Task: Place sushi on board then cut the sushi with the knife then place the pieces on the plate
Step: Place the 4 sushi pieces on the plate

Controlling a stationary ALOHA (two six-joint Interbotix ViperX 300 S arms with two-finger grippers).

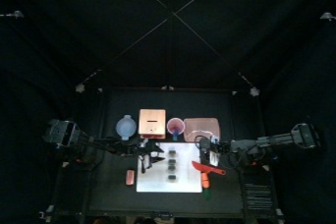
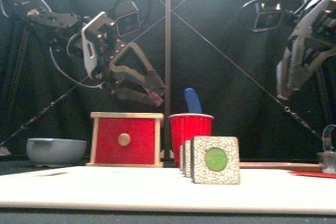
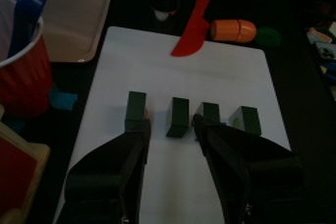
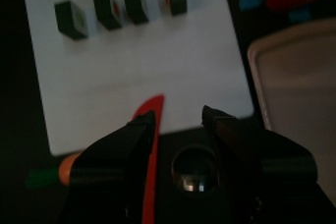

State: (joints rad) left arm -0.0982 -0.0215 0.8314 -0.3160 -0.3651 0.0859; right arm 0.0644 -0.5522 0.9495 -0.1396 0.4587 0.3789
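Both arms reach in toward the middle. The left arm [image 1: 98, 146] comes from the left, elbow bent, wrist pitched downward. The left gripper [image 3: 168, 130] has its fingers [image 3: 112, 169] spread wide, with nothing clamped between them. The right arm [image 1: 262, 147] comes from the right, forearm steep. The right gripper [image 4: 182, 117] is also parted and probably empty; the space beneath it is dim.

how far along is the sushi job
Done: four sushi pieces stand apart on the white board, and the red knife lies at its edge. In hand: left gripper, jaws open, over the pieces. Left: moving all four to the pink tray.
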